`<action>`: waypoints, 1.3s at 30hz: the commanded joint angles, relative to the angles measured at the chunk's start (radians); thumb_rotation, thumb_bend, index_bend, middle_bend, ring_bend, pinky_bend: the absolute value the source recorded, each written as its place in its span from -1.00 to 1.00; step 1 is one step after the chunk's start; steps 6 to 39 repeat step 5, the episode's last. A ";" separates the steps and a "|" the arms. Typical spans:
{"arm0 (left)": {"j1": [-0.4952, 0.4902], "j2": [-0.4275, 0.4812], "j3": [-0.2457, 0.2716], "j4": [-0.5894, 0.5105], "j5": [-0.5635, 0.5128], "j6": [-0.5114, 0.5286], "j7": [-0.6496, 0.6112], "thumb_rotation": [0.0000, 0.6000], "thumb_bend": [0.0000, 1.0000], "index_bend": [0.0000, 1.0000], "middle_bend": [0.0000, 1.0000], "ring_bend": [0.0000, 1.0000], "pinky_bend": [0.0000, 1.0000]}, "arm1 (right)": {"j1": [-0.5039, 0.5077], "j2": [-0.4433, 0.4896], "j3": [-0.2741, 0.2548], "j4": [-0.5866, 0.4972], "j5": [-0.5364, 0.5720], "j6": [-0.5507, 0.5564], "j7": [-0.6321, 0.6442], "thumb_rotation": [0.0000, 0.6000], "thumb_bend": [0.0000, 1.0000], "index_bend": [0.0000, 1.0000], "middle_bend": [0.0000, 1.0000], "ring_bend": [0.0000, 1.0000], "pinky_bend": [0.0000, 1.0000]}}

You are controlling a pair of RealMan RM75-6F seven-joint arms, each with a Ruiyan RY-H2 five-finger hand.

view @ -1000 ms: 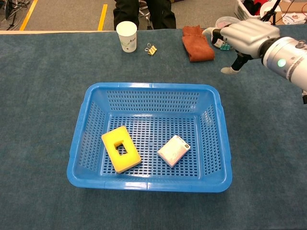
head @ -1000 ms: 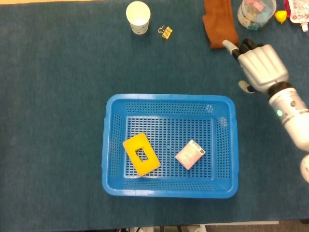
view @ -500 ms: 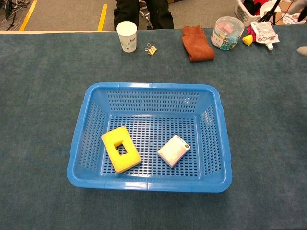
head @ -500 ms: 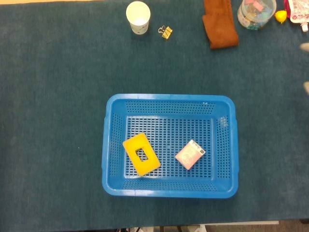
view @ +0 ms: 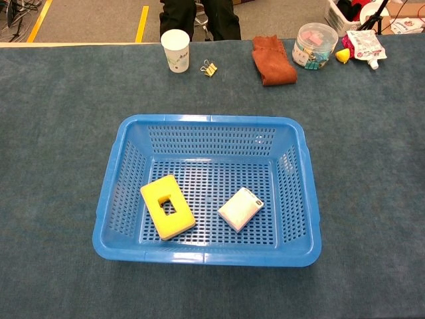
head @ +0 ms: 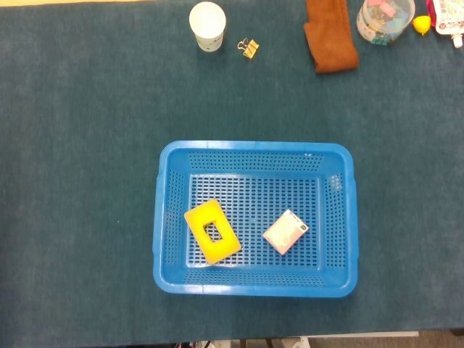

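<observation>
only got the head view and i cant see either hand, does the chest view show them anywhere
observer: no, neither hand is in it. It does show past the table's far edge: legs in dark trousers behind the paper cup.
operator: whats the thing cut off at my top right
observer: a white packet with red print, lying flat beside the small yellow piece.
operator: is the yellow block in the basket thin or thick
observer: the chest view shows its side. The yellow block is a thick slab, flat on the floor of the blue basket.
</observation>
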State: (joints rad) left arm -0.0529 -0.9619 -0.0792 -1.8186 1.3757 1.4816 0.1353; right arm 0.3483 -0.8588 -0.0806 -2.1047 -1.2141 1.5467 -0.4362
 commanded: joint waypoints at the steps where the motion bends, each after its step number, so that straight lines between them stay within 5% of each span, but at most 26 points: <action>1: 0.002 0.003 0.001 -0.002 0.001 0.004 -0.002 1.00 -0.54 -0.35 -0.36 -0.54 -0.52 | -0.015 0.002 0.015 -0.015 -0.028 0.002 -0.016 1.00 -0.51 -0.48 -0.29 -0.59 -0.27; 39: 0.007 0.005 0.003 -0.002 0.001 0.009 -0.005 1.00 -0.54 -0.35 -0.36 -0.54 -0.52 | -0.020 0.002 0.034 -0.020 -0.033 -0.015 -0.021 1.00 -0.51 -0.48 -0.29 -0.59 -0.27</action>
